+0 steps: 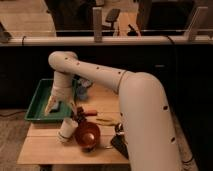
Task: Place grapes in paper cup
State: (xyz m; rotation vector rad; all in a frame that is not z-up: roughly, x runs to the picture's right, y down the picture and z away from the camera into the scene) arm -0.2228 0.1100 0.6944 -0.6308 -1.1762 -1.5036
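White paper cup (67, 129) tilted beside end effector (56, 106); grapes visible.

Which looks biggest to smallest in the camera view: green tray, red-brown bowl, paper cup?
1. Green tray, with the gripper over it.
2. Red-brown bowl.
3. Paper cup, clearly smaller than the bowl in apparent size.

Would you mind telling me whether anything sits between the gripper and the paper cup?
The dark grapes and the tray's rim do. The gripper hangs over the green tray, and the paper cup stands just below-right of it on the table, beside the red-brown bowl.
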